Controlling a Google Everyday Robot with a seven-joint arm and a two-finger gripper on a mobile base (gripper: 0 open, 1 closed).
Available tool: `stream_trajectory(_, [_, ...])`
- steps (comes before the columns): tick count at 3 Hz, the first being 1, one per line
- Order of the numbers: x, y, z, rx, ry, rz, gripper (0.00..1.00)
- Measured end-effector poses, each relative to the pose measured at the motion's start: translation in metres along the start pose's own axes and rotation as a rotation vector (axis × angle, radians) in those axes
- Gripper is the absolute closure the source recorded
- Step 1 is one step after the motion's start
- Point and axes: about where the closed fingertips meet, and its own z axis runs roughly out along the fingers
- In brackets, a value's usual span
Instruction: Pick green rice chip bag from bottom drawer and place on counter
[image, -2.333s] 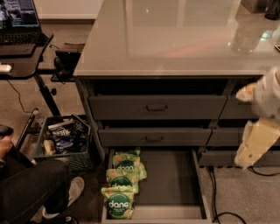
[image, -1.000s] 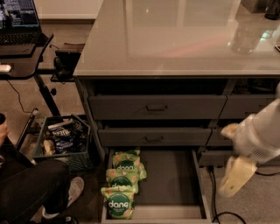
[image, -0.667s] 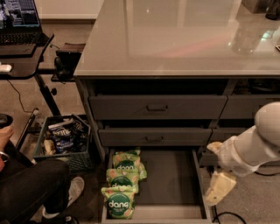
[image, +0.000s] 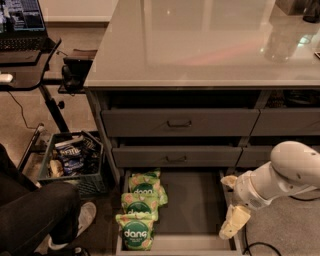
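Observation:
The bottom drawer (image: 197, 210) is pulled open at the foot of the cabinet. Three green rice chip bags (image: 141, 210) stand in a row along its left side, the nearest (image: 135, 231) at the front rim. The glossy grey-beige counter (image: 200, 45) lies above. My white arm reaches in from the right, and my gripper (image: 233, 221) hangs over the drawer's right front corner, well to the right of the bags and apart from them.
Two closed handled drawer fronts (image: 179, 122) sit above the open drawer. A crate of snacks (image: 72, 160) stands left of the cabinet. A seated person's leg and shoe (image: 45, 215) are at lower left. A black desk with a laptop (image: 22, 30) is upper left.
My arm has come down and leftward from beside the upper right drawers to the right front corner of the open bottom drawer. The bags have not moved.

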Motion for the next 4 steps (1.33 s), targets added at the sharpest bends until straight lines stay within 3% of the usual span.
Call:
stream_trajectory(2, [-0.005, 0.005, 0.02, 0.045, -0.011, -0.048, 0.0])
stream_trajectory(3, [-0.019, -0.017, 0.046, 0.105, -0.125, -0.101, 0.0])
stream_trajectory(4, [-0.031, -0.042, 0.092, 0.108, -0.285, -0.158, 0.0])
